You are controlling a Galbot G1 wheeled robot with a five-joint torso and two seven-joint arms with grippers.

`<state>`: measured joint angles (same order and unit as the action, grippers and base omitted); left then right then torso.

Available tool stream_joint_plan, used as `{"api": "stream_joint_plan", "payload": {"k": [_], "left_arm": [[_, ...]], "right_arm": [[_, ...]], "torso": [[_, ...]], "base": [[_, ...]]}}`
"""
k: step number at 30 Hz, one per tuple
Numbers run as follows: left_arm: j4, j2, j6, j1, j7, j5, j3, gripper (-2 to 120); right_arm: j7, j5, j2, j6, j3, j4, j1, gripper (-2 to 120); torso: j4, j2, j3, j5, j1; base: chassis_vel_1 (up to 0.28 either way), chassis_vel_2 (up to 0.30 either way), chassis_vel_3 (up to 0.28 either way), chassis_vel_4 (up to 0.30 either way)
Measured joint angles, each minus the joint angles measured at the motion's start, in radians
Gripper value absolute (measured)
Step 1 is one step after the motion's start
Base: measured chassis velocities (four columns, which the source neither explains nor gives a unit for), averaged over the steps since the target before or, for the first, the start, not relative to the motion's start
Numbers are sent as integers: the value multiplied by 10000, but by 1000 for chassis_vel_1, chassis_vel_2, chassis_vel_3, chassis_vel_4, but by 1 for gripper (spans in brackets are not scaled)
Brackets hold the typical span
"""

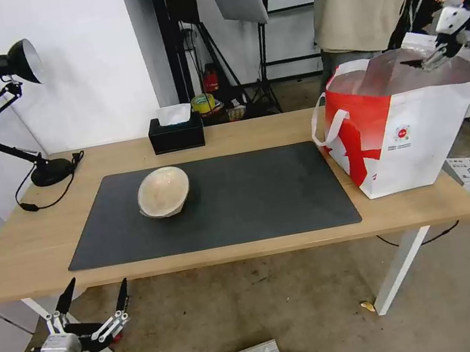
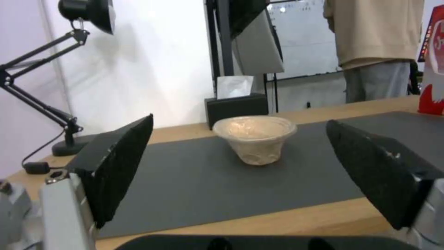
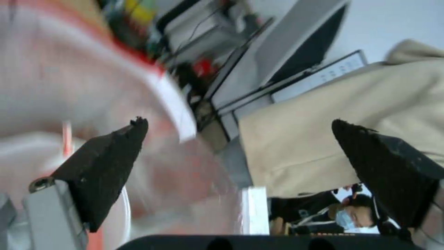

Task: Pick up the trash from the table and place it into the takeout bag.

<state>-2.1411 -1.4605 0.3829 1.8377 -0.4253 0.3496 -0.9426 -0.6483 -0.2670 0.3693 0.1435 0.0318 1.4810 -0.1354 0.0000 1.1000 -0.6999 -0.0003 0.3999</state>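
Bright even light, right-wrist blur

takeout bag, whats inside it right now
From the head view the takeout bag stands open, showing silver foil lining near the top, with the right end effector over its opening. Its walls hide the bottom, so any contents can't be made out.

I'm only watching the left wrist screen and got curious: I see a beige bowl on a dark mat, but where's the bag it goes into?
Observer: The takeout bag stands at the right end of the table, just off the mat.
Operator: And the other claw?
Observer: The right claw is open, above the bag's open top.
Operator: Is my claw close to the bowl?
Observer: No. The left claw is open, short of the table's front edge, apart from the bowl.
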Motion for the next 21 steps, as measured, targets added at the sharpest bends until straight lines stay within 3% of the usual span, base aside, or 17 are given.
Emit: {"api": "stream_joint_plan", "payload": {"k": [5,9,11,13,21], "left_arm": [[-36,33,-85,-25,10,0,103,100],[-56,134,-92,15,14,5,200,100],[-56,176,-92,15,15,20,206,100],[-52,295,-92,-28,18,49,243,100],[-48,465,-92,-159,23,67,492,100]], "right_arm": [[1505,-1721,-516,652,959,1222,-1449,100],[3965,-3400,-824,977,1752,2530,-2911,100],[4379,-3639,-821,1003,1875,2731,-3119,100],[5503,-4341,-716,1022,2313,3317,-3810,100],[7741,-5428,177,722,4219,4845,-6412,100]], "torso": [[-3,0,0,1,0],[1,0,-1,1,0],[0,0,-1,0,0],[0,0,0,1,-1],[-5,0,0,2,-1]], "base": [[0,0,0,0],[0,0,0,0],[0,0,0,0],[0,0,0,0],[0,0,0,0]]}}
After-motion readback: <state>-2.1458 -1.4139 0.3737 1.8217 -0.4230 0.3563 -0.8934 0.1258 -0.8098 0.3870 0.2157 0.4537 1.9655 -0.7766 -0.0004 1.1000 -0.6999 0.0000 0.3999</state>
